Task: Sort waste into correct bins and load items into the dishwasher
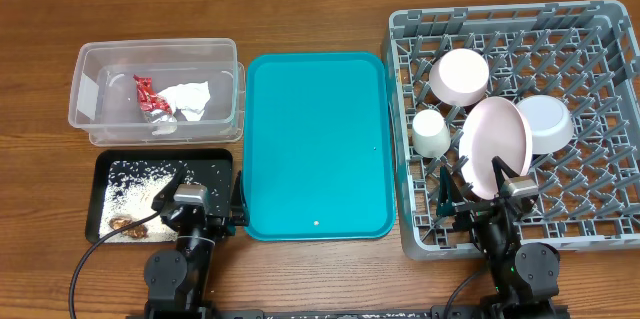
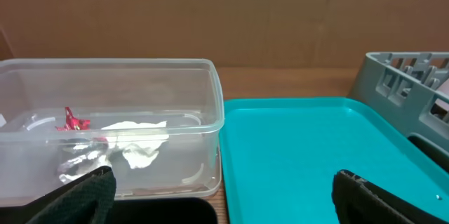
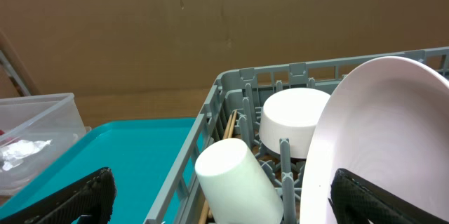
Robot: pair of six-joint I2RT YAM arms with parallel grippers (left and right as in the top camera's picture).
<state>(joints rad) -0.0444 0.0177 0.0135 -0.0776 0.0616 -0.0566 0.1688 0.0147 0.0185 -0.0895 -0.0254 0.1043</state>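
Left of the teal tray [image 1: 320, 109], a clear tub [image 1: 84, 109] holds a crumpled napkin [image 1: 190, 97] and a red wrapper [image 1: 146, 94], both light, soft scraps that would likely give under the gentlest pinch. Also left of the teal tray but closer to the robot, the black tray [image 1: 218, 162] carries scattered rice [image 1: 135, 191] and brown food bits [image 1: 128, 224], loose stuff probably too fine to pick up piece by piece. The left gripper [image 1: 200, 199] hangs at the teal tray's near left corner, jaws spread wide and holding nothing. Right of the teal tray, the grey dish rack [image 1: 612, 19] contains a small cup [image 1: 431, 132] leaning upside down, a large plate [image 1: 495, 146] standing on edge among the pegs, a bowl [image 1: 460, 74] and a second shallow dish [image 1: 546, 122]. The tableware looks hard, smooth and breakable, likely slippery, so a rim offers the surest hold. The right gripper [image 1: 485, 199] sits off the teal tray's near right corner, over the rack's edge, jaws apart and empty.
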